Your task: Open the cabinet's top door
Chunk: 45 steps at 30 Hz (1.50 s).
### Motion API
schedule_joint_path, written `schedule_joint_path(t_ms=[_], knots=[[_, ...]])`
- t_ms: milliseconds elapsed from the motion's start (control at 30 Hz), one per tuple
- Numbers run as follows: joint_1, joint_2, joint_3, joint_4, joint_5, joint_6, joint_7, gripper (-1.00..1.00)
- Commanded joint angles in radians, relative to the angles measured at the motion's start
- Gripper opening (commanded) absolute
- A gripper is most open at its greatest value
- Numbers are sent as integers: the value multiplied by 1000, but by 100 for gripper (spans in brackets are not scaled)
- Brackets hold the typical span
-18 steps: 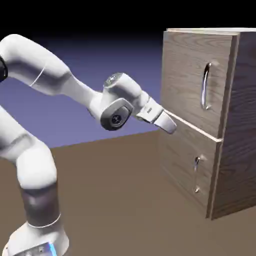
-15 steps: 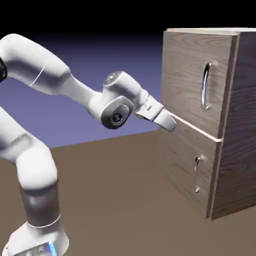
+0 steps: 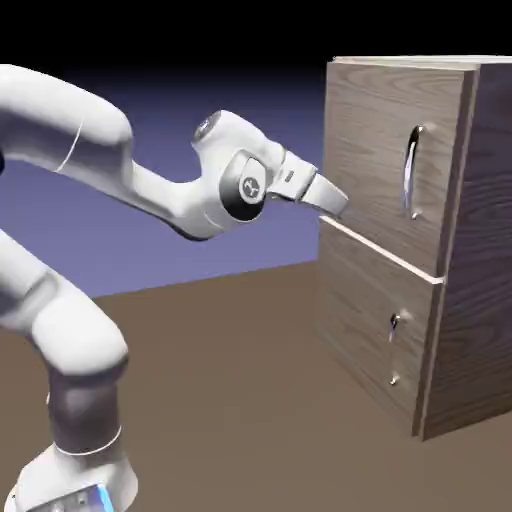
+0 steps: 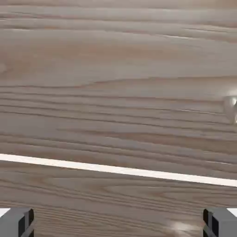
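The wood-grain cabinet [image 3: 470, 300] stands at the exterior view's right. Its top door [image 3: 375, 150] is closed and carries a long curved silver bar handle [image 3: 411, 172]. My gripper [image 3: 336, 204] is close to the top door's lower left corner, just above the pale seam between the two panels, well left of and below the handle. In the hand view the top door [image 4: 115, 83] fills most of the picture. The seam [image 4: 118, 169] runs across it. Two grey fingertips [image 4: 16, 222] stand far apart at the bottom corners with nothing between them, so my gripper [image 4: 118, 223] is open.
Below the top door sits a shorter lower panel [image 3: 365, 320] with a small silver handle [image 3: 394, 348]. The brown table [image 3: 250, 400] stretches in front of the cabinet. My white arm [image 3: 90, 200] arches in from the lower left.
The hand has risen and moved slightly right, from the seam's level to the top door's lower left corner. The wrist has rolled. The door has stayed closed.
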Motion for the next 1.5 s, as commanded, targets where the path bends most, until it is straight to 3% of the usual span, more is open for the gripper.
schedule_joint_path(t_ms=[0,1467], knots=[[15,-5,-15,8,-44,-3,34,0],[660,-199,-676,332,-1911,-136,1481,0]])
